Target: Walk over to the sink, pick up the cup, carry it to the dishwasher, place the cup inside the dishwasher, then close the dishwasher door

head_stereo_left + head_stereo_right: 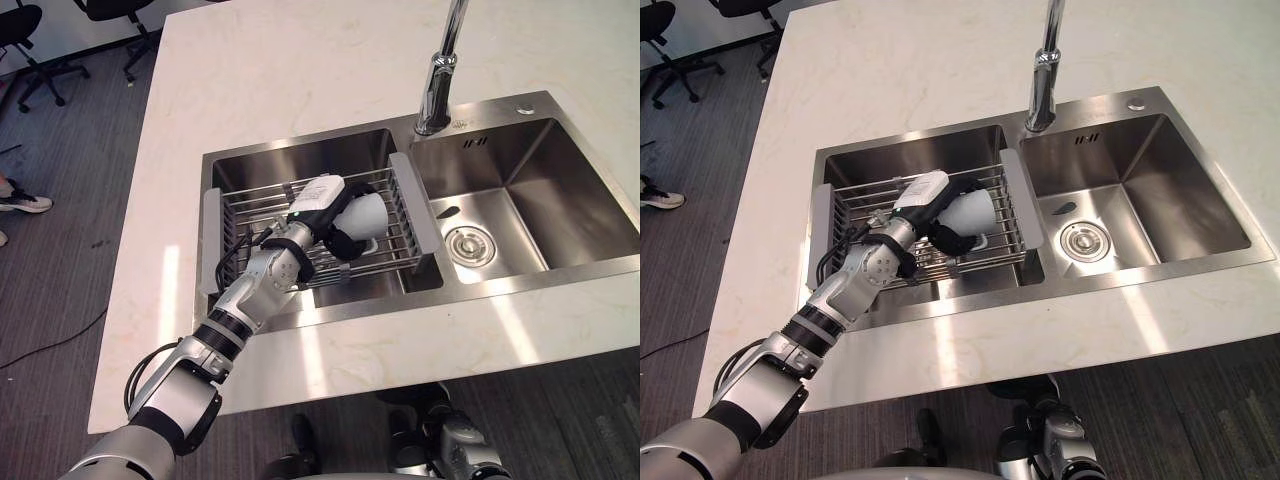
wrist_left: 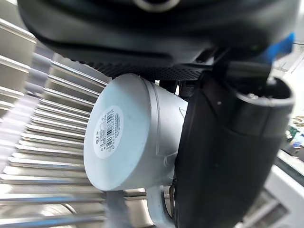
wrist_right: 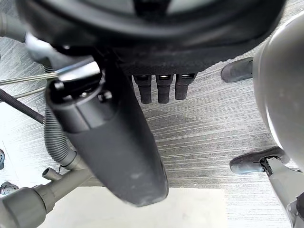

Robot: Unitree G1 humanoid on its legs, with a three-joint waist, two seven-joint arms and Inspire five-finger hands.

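1. The left hand (image 1: pixel 340 240) reaches into the left bowl of the sink (image 1: pixel 290 155); its dark fingers (image 1: pixel 950 238) curl round the cup (image 1: pixel 365 215), and its thumb (image 2: pixel 228 156) presses flat on the cup's side; so this hand is clamped on the cup.
2. The cup is tipped on its side in that hand, right over the wire rack (image 1: pixel 250 205) that sits across the left bowl; I cannot tell if it touches the wires.
3. The cup sits at the right end of the rack, near the grey end piece (image 1: pixel 412 200); the tap (image 1: pixel 440 70) stands well behind it, between the two bowls.
4. The cup is white and smooth; its bottom is flat and round with a small sticker (image 2: pixel 108 130) in the middle (white, with thin black lines on it); a white handle (image 2: pixel 156 209) sticks out from its side.
5. The right bowl holds a round drain (image 1: pixel 470 245); a pale stone counter (image 1: pixel 280 60) goes all round the sink.
6. The right hand (image 3: pixel 114 133) hangs over the grey floor (image 3: pixel 204 137); its fingers (image 3: pixel 164 88) hang loose and apart from the thumb; it holds nothing.
7. A person's shoe (image 1: pixel 25 200) shows on the floor, far off to the left.
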